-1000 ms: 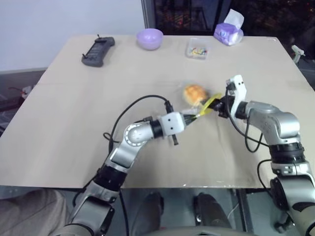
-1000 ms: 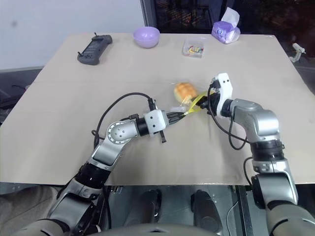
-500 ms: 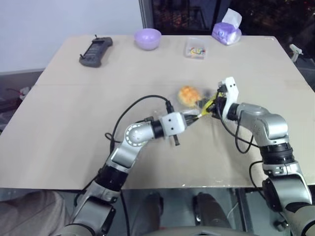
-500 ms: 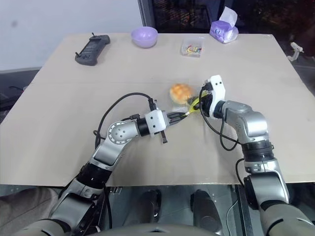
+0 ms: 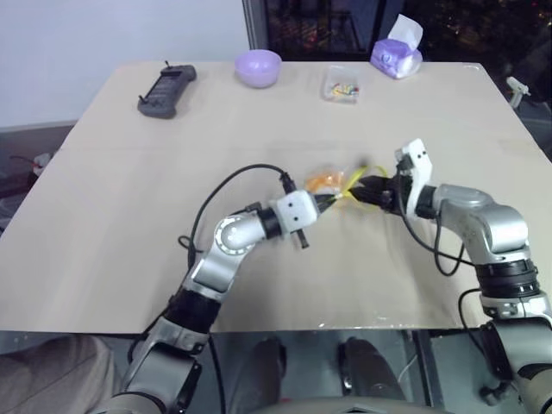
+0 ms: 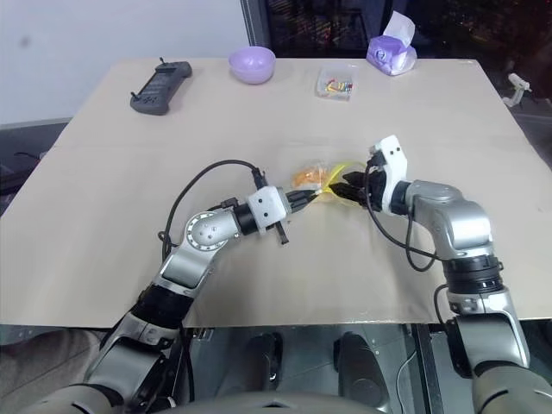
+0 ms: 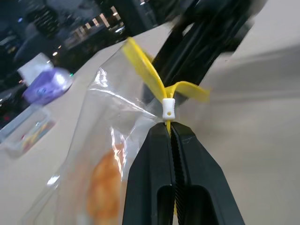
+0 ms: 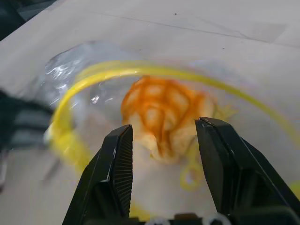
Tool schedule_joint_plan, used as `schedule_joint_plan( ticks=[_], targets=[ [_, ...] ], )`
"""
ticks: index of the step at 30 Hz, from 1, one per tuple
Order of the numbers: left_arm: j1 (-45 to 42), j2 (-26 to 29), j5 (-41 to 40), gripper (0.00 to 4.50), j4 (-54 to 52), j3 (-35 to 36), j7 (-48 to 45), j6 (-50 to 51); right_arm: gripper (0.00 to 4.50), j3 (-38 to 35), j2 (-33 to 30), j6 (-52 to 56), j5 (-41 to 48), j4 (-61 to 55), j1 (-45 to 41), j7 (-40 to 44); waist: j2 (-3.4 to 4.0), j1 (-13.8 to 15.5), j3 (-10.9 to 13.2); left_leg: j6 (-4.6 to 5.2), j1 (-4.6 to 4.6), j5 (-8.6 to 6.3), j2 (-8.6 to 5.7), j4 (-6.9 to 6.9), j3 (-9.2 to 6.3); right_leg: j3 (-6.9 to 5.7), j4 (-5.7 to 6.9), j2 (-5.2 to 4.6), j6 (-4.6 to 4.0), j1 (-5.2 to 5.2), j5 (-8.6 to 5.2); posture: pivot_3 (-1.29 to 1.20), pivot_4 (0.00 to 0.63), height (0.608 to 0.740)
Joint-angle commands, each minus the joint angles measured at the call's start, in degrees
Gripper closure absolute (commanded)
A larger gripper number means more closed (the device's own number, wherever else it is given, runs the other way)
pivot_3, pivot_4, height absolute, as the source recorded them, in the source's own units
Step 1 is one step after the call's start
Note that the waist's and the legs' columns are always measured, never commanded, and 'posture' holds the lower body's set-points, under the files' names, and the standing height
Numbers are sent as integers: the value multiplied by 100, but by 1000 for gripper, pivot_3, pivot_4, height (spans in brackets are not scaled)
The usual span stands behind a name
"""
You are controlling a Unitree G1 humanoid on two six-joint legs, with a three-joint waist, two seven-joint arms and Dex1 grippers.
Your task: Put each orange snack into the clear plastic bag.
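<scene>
Crinkled clear plastic bag (image 7: 101, 140), grid-scored bun (image 8: 164, 115)

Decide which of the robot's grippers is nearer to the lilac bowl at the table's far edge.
Left. The left gripper, pinching the clear bag mid-table, sits closer below the lilac bowl; the right gripper is farther off to the right.

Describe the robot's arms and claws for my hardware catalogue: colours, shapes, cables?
Both arms are silver-grey metal with rounded joints and white blocky wrist housings. Loose black cables loop beside each forearm. The left claw and right claw each have two black fingers, tapered, with ribbed inner pads.
</scene>
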Motion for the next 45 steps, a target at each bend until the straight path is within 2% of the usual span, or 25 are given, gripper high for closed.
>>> schedule_joint_plan(
  ticks=[1, 6, 9, 14, 18, 22, 28, 35, 36, 38, 40, 45],
  targets=[
    [-77, -5, -17, 4500, -52, 137, 94, -44, 2212, -303, -259, -32, 298, -450, 165, 316, 0, 3, 0, 0, 0, 0, 0, 0, 0, 0, 0, 0, 0, 0, 0, 0, 150, 740],
    [-57, -18, -48, 4500, -59, 184, 139, -5, 2212, -528, -864, -727, 170, -591, 713, 740, -1, 23, 0, 0, 0, 0, 0, 0, -1, -3, -2, -1, 0, 3, 0, 0, 150, 740],
    [-50, -8, -55, 4500, -57, 193, 137, -4, 2212, -361, -1354, -1579, -446, -473, 1155, 863, -1, 37, 0, 0, 0, 0, -1, 0, 0, -2, -4, -1, 0, 3, 0, 0, 150, 740],
    [-54, -13, -52, 4500, -28, 206, 115, -8, 2212, 102, -1611, -2883, -1577, 109, 1325, 601, -1, -20, 0, 0, 8, 0, 1, 0, 8, 6, 1, 0, 1, 3, 0, 0, 150, 740],
    [-51, -40, -40, 4500, -12, 179, 101, -15, 2212, 591, -1279, -3927, -2604, 946, 800, -113, 0, -29, 0, -1, 10, 0, 5, 1, 9, 8, 4, 4, 1, 3, 0, 0, 150, 740],
    [-50, -43, -25, 4500, 2, 175, 97, -26, 2212, 814, -1055, -4594, -3089, 1621, 361, -417, 0, -2, 0, -2, 7, 1, 4, 1, 11, 9, 2, 3, 1, 1, 0, 0, 150, 740],
    [-34, -28, 0, 4500, -8, 164, 98, -31, 2212, 831, -803, -5079, -3165, 2101, -26, -362, 0, 22, 0, -2, 2, 1, 1, 1, 10, 7, -8, -1, 1, 2, 0, 0, 150, 740],
    [-7, -33, 26, 4500, -19, 167, 136, -19, 2212, 775, -822, -5308, -2999, 1984, -5, -33, 0, 11, 0, -1, 4, 1, 2, 0, 9, 7, -6, 0, 0, 2, 0, 0, 150, 740],
    [-5, -34, 30, 4500, -13, 164, 137, -24, 2797, 760, -826, -5324, -2996, 1963, -3, -20, 0, 11, 0, -1, 4, 1, 2, 0, 9, 7, -6, 0, 0, 2, 0, 0, 150, 740],
    [11, -35, 30, 4500, -27, 160, 138, -23, 3481, 716, -830, -5304, -2961, 1879, 0, 8, 0, 8, 0, -1, 4, 1, 2, 0, 9, 7, -5, 0, 0, 2, 0, 0, 150, 740],
    [22, -38, 36, 4500, -34, 151, 138, -25, 4431, 700, -850, -5296, -2937, 1804, 16, 47, 0, 7, 0, -1, 4, 1, 2, 0, 9, 7, -5, 0, 0, 2, 0, 0, 150, 740],
    [32, -45, 44, 4500, -20, 142, 134, -32, 4431, 695, -869, -5294, -2925, 1731, 38, 88, 0, 9, 0, -1, 4, 1, 2, 0, 9, 7, -5, 0, 0, 2, 0, 0, 150, 740]
  ],
)
